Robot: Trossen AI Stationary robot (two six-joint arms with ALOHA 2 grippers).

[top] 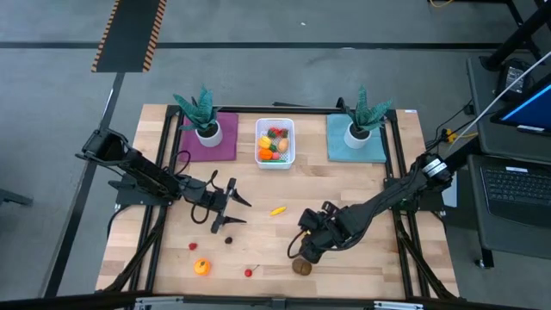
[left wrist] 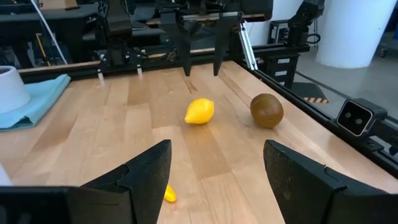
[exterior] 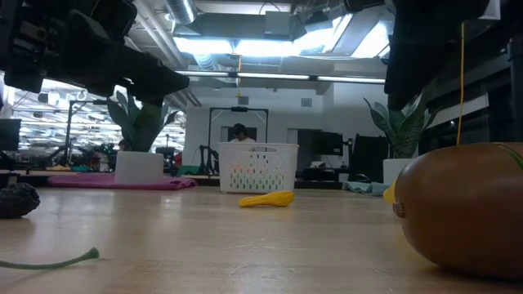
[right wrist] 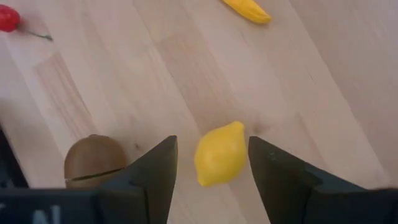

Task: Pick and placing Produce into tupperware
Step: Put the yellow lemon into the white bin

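The white tub (top: 275, 159) stands at the far middle of the table with several produce pieces inside. A yellow lemon (right wrist: 219, 154) lies on the wood beside a brown kiwi (right wrist: 93, 160). My right gripper (right wrist: 211, 140) hovers open over the lemon, one finger on either side, touching nothing. In the left wrist view its fingers (left wrist: 188, 59) end above the lemon (left wrist: 199, 111). A banana (top: 277, 209) lies mid-table. My left gripper (top: 241, 211) is open above the wood, left of the banana. An orange (top: 201, 267), a cherry (top: 250, 272) and a strawberry (top: 193, 246) lie near the near edge.
Two teal spiky plants in white pots stand on a purple mat (top: 222, 148) and a teal mat (top: 368, 151), either side of the tub. A small dark piece (top: 229, 239) lies near my left gripper. The kiwi (top: 301, 265) sits close to the near edge.
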